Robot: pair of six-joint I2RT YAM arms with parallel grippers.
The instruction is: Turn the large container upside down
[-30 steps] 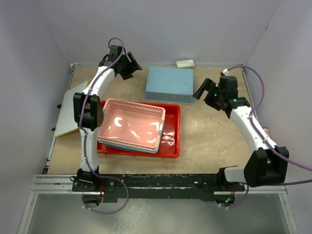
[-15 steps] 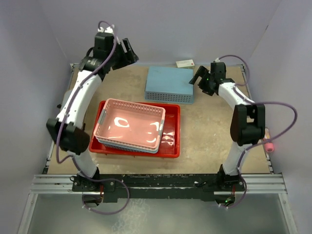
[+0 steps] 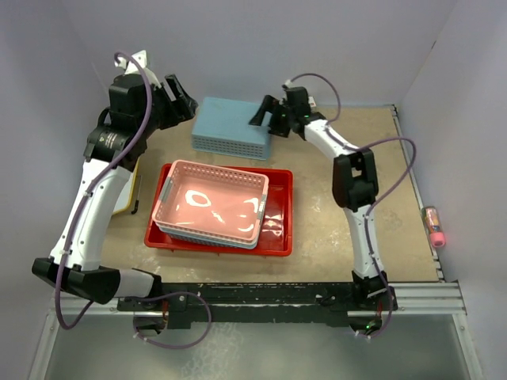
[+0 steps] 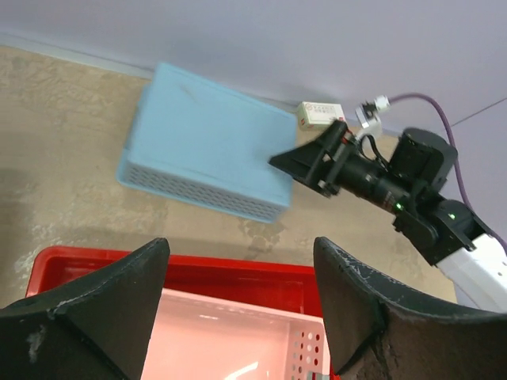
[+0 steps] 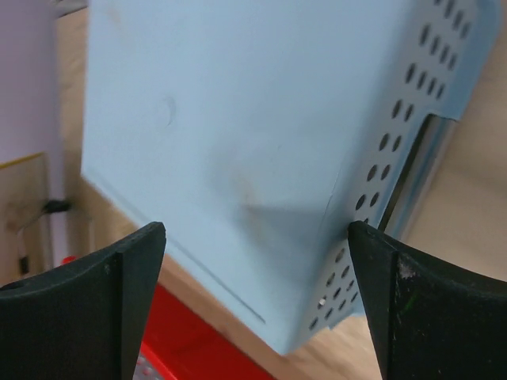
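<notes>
Right claw (image 3: 263,115) spread wide over blue basket (image 3: 228,127), left claw (image 3: 183,98) wide, both empty.

3 pale-lavender walls closed the space: a back wall (image 3: 261,47), a left wall (image 3: 40,158) and a right wall (image 3: 475,142), all plain and matte. Between them lay a table (image 3: 333,214) with a tan, speckled top, mottled darker in places. A metal rail (image 3: 261,294) ran along its near edge, with a dull grey-green panel (image 3: 253,352) below it. The light was soft and even, and the shadows on the tabletop were faint and blurred.
</notes>
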